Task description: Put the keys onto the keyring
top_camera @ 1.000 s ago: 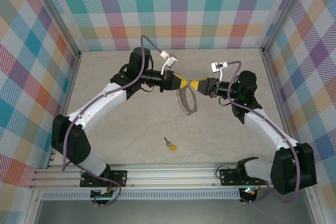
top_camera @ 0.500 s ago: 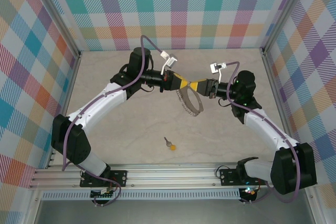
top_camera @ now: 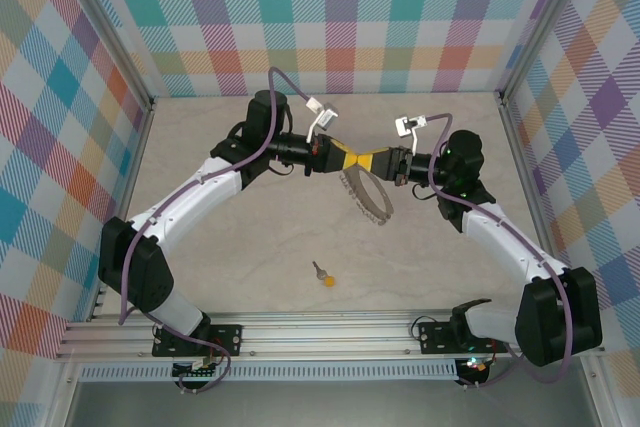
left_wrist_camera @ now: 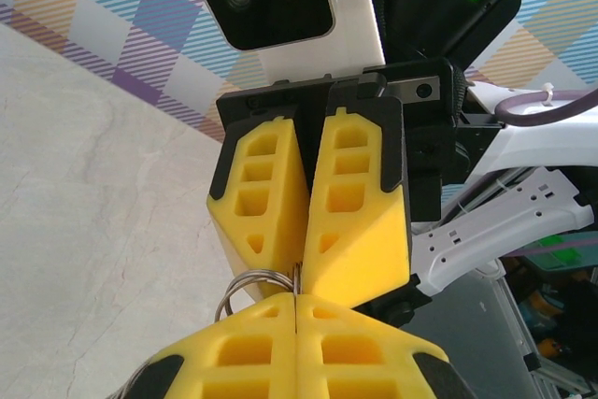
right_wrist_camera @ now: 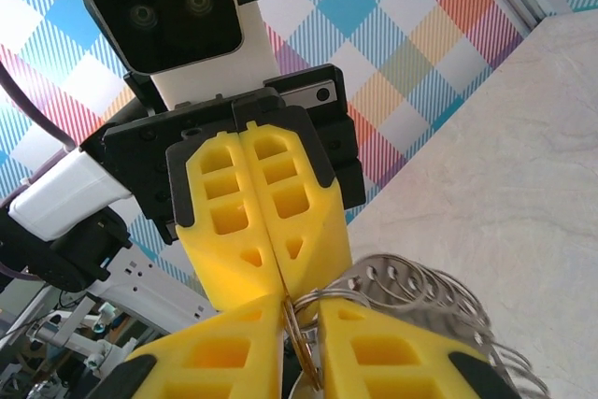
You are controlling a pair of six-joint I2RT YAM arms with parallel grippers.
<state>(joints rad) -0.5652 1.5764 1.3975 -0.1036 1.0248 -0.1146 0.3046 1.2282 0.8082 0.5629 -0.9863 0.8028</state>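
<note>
We see the key (top_camera: 324,276) lying flat on the table toward the near side, about midway between left and right. It is tiny, with a short silver shaft pointing far-left and a rounded yellow-orange head at its near-right end. Nothing touches it.

The keyring (top_camera: 366,194) is well apart from it, farther back and slightly right, lifted off the table. It is a thin silvery loop that hangs tilted, sagging toward the near right. Its top is pinched where the left gripper (top_camera: 350,160) and the right gripper (top_camera: 367,162) meet. Close up, we see several overlapping silvery wire coils (right_wrist_camera: 411,292).
</note>
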